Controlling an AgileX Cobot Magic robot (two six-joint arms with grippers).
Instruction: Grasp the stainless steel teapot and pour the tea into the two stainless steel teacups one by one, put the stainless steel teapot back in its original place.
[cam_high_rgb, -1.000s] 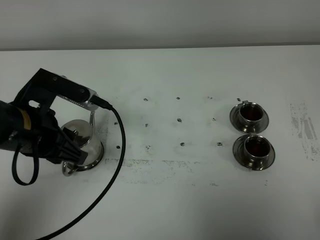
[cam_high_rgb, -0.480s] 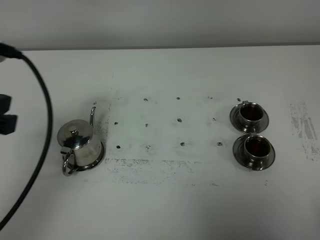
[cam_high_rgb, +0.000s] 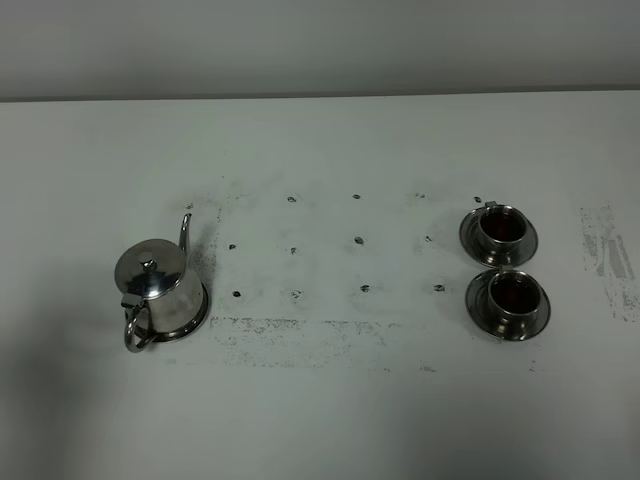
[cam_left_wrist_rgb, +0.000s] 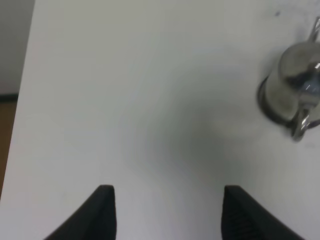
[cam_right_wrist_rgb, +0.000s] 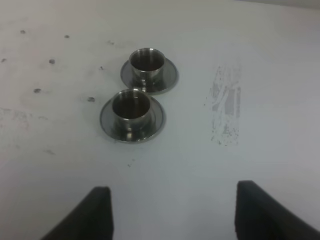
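Two cups sit on the right of the white table in the high view, the far cup and the near cup, each on its own round saucer, saucers just about touching, and both have reddish-brown tea in them. Way over on the left is the teapot, upright with the lid on, thin spout pointing toward the back of the table, loop handle toward the front. Neither arm shows up in this view. The tabletop has a grid of small dark dots in the middle plus some scuffed grey patches. From the left wrist camera, the left gripper hangs over bare table with its two dark fingers well apart and nothing between them; the teapot is off to one side, well clear of the fingers. From the right wrist camera, the right gripper is spread wide too, holding nothing, and both cups, the far cup and the near cup, sit ahead of it, apart from the fingers, with a scuffed patch beside them.
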